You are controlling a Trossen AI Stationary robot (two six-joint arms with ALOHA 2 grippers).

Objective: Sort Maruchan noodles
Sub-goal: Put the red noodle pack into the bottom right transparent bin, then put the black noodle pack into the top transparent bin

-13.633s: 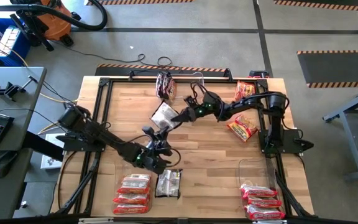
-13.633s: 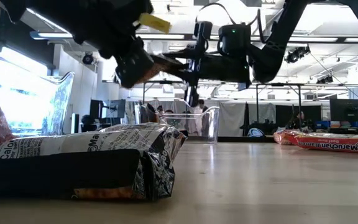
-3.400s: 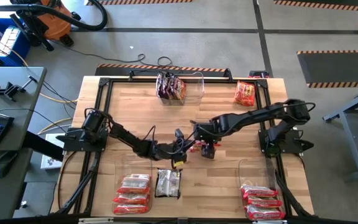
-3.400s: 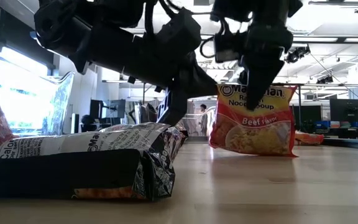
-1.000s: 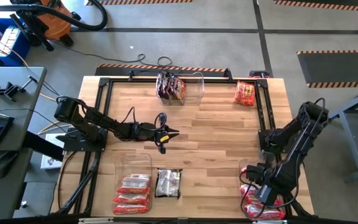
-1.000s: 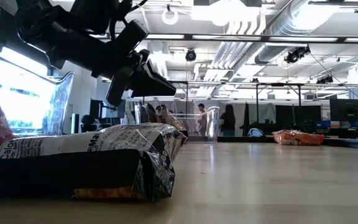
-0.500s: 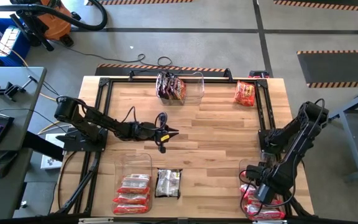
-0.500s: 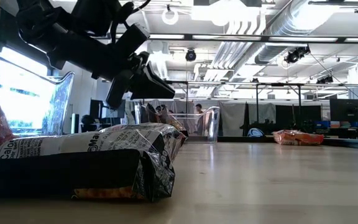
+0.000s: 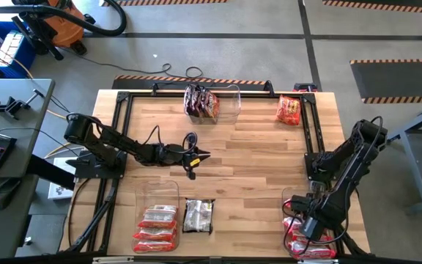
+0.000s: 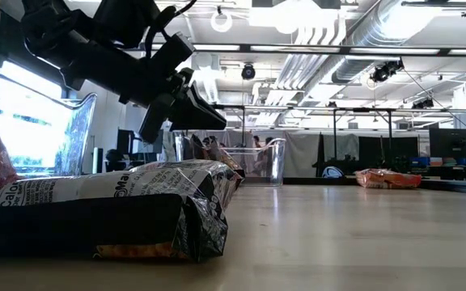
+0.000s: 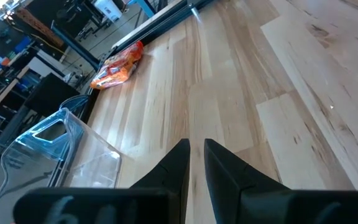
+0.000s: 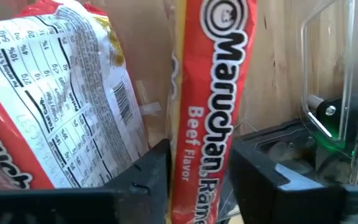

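On the left part of the table [image 9: 255, 169] the left gripper [image 9: 205, 155] hung above the bare wood near the middle, its two fingers almost together and holding nothing. Near the front edge, left of centre, a clear bin [image 9: 157, 192] held a stack of pinkish packets [image 9: 157, 224], and a dark packet [image 9: 198, 215] lay flat just beside it. At the back edge another clear bin [image 9: 222, 103] held more dark packets [image 9: 200, 101], and one orange packet [image 9: 288, 110] lay alone near the back right corner, outside any bin. At the front right corner the right gripper [image 9: 308, 226] was low over the third bin [image 9: 290, 198], where red beef packets [image 9: 312, 248] were piled; in the wrist view its fingers [image 12: 143, 174] stood on both sides of one red packet [image 12: 211, 93] on its edge, and I cannot tell if they pressed it or had let it go. If the packet was not fully free, I think lifting the arm could drag it out of the bin, or a finger could catch the thin bin wall and tip it.
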